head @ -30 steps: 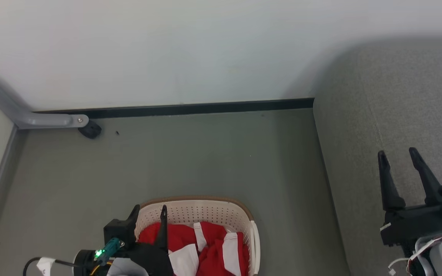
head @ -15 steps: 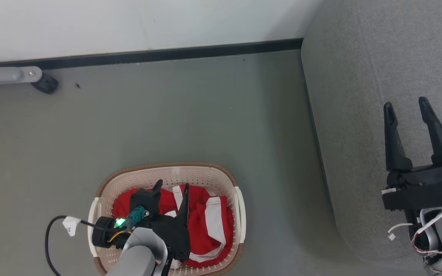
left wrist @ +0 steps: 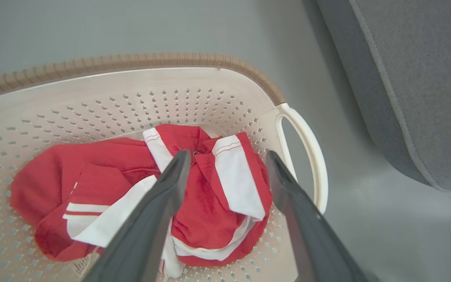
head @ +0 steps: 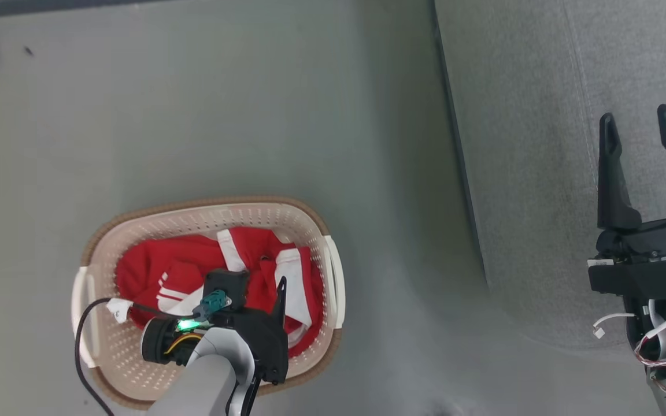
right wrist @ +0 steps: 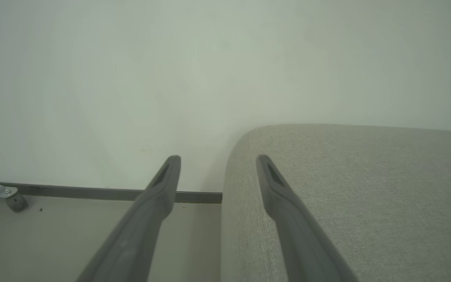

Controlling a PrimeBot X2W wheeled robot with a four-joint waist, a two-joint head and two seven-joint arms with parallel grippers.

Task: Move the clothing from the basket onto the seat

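Left gripper (left wrist: 226, 156) hangs over the basket (left wrist: 131, 60), fingers spread to full width and empty. Its tips straddle the raised, bunched fold at the right side of the clothing (left wrist: 210, 203); whether they touch the fabric cannot be told. The clothing, red with white stripes and panels, lies crumpled in the basket bottom, all of it inside the brown rim. The basket stands on the floor (head: 252, 115), near the seat (head: 541, 144) but apart from it, with one white handle (left wrist: 307, 149) on the seat side.

Recommended procedure, judged from this position:
1. Lower straight down so that the bunched fold sits between both fingers. It is the highest point and likely gives the thickest bite.
2. Keep the outer finger clear of the perforated wall and the handle; a snag there would probably drag the basket.
3. Close on several layers. A thin pinch on one edge is likely to slip.
4. Lift until the trailing fabric clears the rim before swinging toward the seat.

Right gripper (head: 636, 115) is held over the seat cushion, fingers wide apart, holding nothing. Choose a drop spot on the cushion clear of it.
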